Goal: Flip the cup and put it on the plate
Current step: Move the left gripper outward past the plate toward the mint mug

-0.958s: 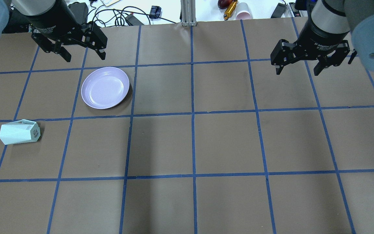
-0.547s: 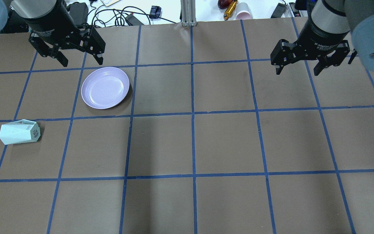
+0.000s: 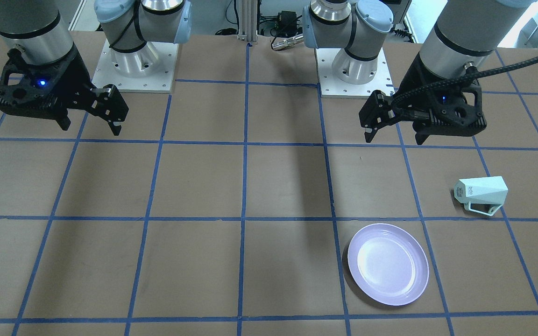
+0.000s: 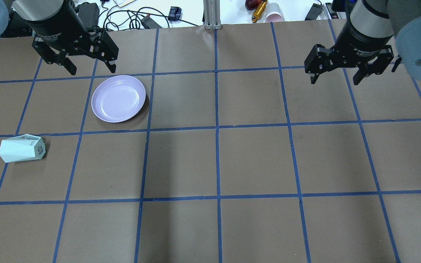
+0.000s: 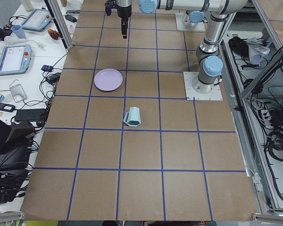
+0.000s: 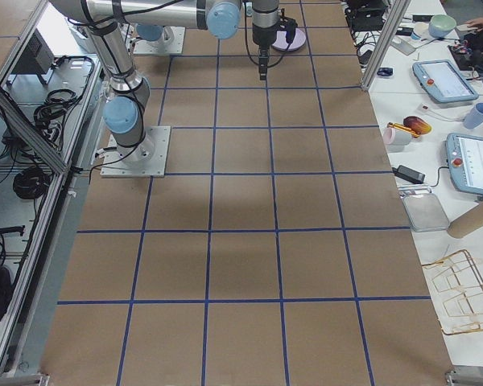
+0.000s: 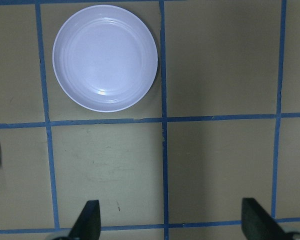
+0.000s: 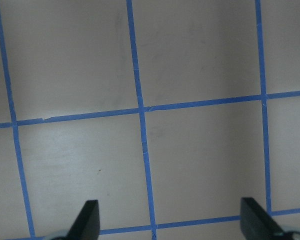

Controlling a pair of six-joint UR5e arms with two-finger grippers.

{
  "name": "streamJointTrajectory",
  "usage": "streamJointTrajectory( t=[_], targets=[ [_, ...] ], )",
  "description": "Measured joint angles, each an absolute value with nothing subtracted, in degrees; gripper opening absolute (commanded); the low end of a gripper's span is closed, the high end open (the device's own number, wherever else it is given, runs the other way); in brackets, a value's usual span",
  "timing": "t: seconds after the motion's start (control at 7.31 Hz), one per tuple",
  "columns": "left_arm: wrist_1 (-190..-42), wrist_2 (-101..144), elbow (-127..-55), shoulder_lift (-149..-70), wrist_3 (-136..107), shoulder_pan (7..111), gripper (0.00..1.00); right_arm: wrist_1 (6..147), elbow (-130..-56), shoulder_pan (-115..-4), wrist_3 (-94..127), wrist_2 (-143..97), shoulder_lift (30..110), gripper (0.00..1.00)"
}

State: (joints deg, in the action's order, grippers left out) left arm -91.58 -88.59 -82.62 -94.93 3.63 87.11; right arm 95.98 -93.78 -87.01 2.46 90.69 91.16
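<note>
The mint-green cup (image 4: 22,148) lies on its side at the table's left, its base with the dark lettering facing right; it also shows in the front view (image 3: 481,193) and the left side view (image 5: 132,117). The lavender plate (image 4: 118,98) lies empty, farther out and to the cup's right, and shows in the left wrist view (image 7: 105,57). My left gripper (image 4: 93,69) hangs open and empty above the table just beyond the plate. My right gripper (image 4: 334,81) hangs open and empty over the far right of the table, far from both.
Blue tape lines grid the brown table (image 4: 254,160). Beyond its far edge lie cables, a pink paper cup (image 4: 274,12) and an aluminium post (image 4: 212,14). The two arm bases (image 3: 353,60) stand at the robot's side.
My left gripper has barely moved, still open. The right arm, cup and plate have not moved.
</note>
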Motion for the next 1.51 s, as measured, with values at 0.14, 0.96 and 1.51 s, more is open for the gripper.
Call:
streamJointTrajectory(
  t=[0.14,0.96,1.51],
  targets=[
    [-91.58,-88.54,-82.62,-94.93,3.79,86.92,1.00,95.98,-93.78,-87.01,2.46,90.70,91.19,1.00],
    [-92.57,-87.80,-82.62,-93.91,10.05,75.96,1.00,95.98,-93.78,-87.01,2.46,90.68,91.20,1.00],
    [-93.95,-87.96,-82.64,-93.35,13.13,67.65,1.00,95.98,-93.78,-87.01,2.46,90.70,91.18,1.00]
  ],
)
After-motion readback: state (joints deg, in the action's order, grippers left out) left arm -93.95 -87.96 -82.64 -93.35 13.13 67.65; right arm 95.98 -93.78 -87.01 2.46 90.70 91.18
